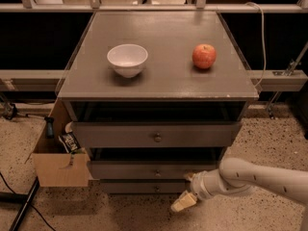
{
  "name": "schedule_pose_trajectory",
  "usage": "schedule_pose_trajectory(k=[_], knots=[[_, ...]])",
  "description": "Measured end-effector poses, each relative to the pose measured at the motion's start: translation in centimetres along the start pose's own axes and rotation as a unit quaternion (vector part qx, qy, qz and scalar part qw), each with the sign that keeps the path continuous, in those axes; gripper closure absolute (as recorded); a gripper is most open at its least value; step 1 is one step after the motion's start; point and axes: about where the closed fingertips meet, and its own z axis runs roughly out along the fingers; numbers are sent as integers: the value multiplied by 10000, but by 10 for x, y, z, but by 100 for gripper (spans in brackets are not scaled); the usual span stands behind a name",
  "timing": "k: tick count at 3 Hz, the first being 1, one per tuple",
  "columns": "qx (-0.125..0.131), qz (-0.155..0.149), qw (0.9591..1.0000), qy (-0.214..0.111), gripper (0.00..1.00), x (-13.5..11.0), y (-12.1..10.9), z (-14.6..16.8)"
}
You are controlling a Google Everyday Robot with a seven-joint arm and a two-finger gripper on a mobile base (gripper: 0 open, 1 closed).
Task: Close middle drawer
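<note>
The middle drawer [139, 170] is a grey-brown front with a small round knob [157, 173], between the taller top drawer [120, 134] and the short bottom drawer [130, 187]. Its front stands slightly forward of the bottom drawer, with a dark gap above it. My gripper [186, 199], at the end of the white arm [260, 177] that reaches in from the right, sits low in front of the cabinet. It is just below and in front of the middle drawer's right end, close to the bottom drawer's right corner.
A white bowl [127, 59] and a red apple [204, 56] sit on the cabinet top [159, 32]. An open cardboard box [55, 160] with tools hangs at the cabinet's left side. Speckled floor [120, 211] lies in front. A cable [262, 37] runs down at the back right.
</note>
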Motion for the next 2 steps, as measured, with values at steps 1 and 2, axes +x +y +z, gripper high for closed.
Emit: schedule_pose_trajectory(k=[1, 2], knots=[[95, -111, 9998, 121, 0, -18, -15, 11], [186, -214, 9995, 161, 0, -29, -23, 15]])
